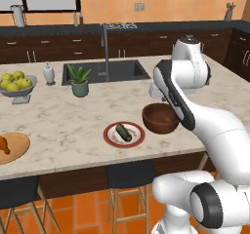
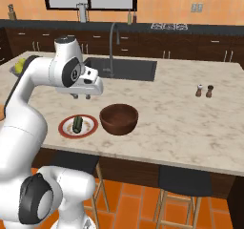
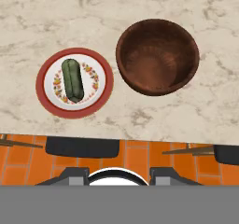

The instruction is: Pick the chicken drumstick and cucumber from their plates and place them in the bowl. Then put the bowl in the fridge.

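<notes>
Judging the risks, left to right. Orange-brown glossy chicken drumstick (image 1: 4, 144) on the flat tan wooden plate (image 1: 17, 147), far left on the marble counter (image 1: 63, 121), near the front edge: long reach, possible roll off the flat disc toward the drop. Short dark green cucumber (image 3: 73, 80) lying centred on the white red-rimmed plate (image 3: 46, 97), just beside the deep reddish-brown wooden bowl (image 3: 157, 55), bowl empty. Round cucumber liable to squirt sideways under an off-centre pinch, or to drag the plate toward the edge. Dark 2-finger gripper (image 2: 81, 97) hovering above plate and bowl, holding nothing; jaws spread wide. Open marble behind both; stools below the front edge; 2 shakers (image 2: 204, 90) close together at right.
</notes>
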